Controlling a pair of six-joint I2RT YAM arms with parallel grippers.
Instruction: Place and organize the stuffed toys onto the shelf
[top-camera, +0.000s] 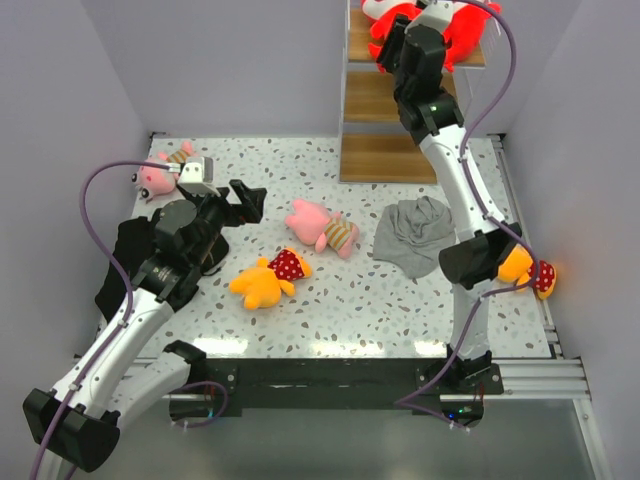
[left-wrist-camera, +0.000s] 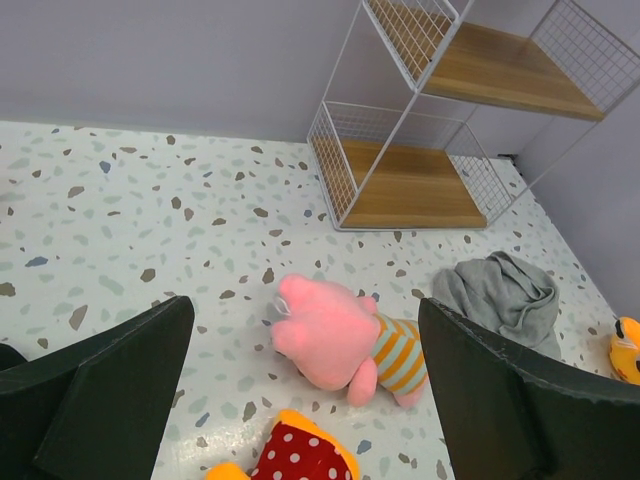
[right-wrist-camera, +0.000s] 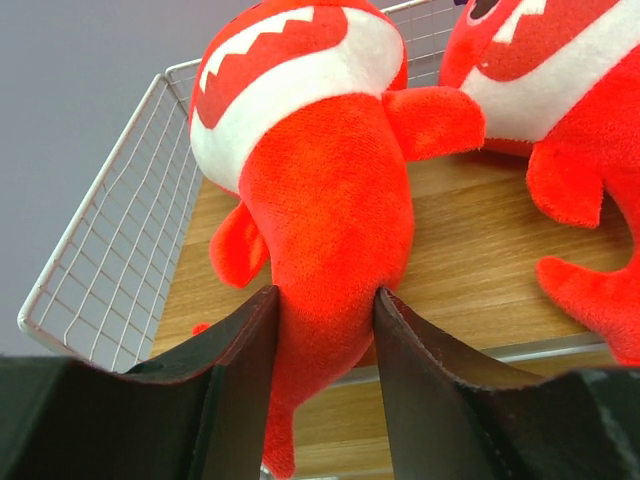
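Resting on shelf board (right-wrist-camera: 480, 262), red-and-white plush toy (right-wrist-camera: 330, 200), white zigzag mouth

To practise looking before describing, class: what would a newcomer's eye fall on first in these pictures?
Two bright red-and-white plush toys lie on the top wooden board of the white-wire shelf, one's tail pinched by the right gripper. Mid-table lies a pink plush toy in a striped shirt.
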